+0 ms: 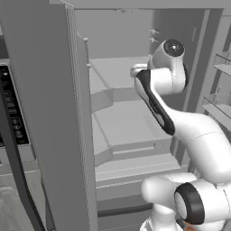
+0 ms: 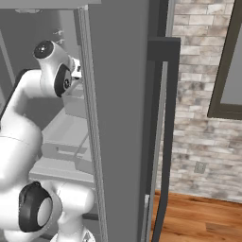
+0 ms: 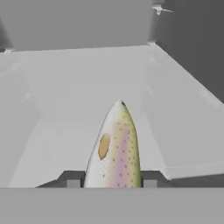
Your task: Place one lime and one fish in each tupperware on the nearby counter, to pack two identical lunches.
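Above a pale grey fridge shelf the pincer held the speckled fish [image 3: 116, 151], which was clear of its smooth floor.

fish [image 3: 115, 151] between pincer [image 3: 112, 179] fingers — over shelf [image 3: 65, 96]

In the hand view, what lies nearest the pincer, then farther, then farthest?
1. The fish, clamped between the pincer fingertips.
2. The pale shelf floor, under and ahead of the fish.
3. The grey back wall, at the top.

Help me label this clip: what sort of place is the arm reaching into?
Most likely an open fridge in a kitchen: grey shelves, its tall door, a brick wall beside it. The end effector is shut on a fish.
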{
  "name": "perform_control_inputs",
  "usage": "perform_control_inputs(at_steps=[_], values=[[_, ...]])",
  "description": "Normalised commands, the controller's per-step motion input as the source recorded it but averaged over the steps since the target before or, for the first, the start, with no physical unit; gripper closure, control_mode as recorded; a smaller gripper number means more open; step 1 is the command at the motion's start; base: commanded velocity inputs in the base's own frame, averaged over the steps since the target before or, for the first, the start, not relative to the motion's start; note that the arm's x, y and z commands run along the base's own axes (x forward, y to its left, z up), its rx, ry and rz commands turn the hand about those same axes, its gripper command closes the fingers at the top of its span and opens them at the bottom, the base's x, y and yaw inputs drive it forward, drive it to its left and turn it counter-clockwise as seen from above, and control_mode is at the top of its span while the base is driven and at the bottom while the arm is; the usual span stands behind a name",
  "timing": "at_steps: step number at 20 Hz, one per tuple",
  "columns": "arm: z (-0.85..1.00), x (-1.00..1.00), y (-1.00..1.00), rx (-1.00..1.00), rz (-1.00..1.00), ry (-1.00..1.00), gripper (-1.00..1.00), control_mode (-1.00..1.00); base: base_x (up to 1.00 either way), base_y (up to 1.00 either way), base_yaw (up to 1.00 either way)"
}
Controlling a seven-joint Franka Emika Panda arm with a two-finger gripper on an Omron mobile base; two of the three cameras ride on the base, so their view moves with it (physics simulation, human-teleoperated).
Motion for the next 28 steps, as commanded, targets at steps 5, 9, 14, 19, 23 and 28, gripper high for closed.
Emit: perform_control_inputs(at_steps=[5,9,14,19,23,28], values=[[-0.48,-1.0,0.43,0.01,0.0,0.06,1.0,-1.0,0.0,0.0,0.0],[-0.21,-1.0,0.01,0.08,0.0,0.03,1.0,-1.0,0.0,0.0,0.0],[-0.43,-0.63,0.0,0.05,0.0,0.09,1.0,-1.0,0.0,0.0,0.0],[-0.19,-0.17,0.0,0.01,0.0,0.05,1.0,1.0,-0.56,0.04,-0.02],[0.0,0.0,0.0,0.0,0.0,0.0,1.0,1.0,-1.0,0.03,-0.14],[0.0,0.0,0.0,0.0,0.0,0.0,1.0,1.0,-1.0,0.0,-0.22]])
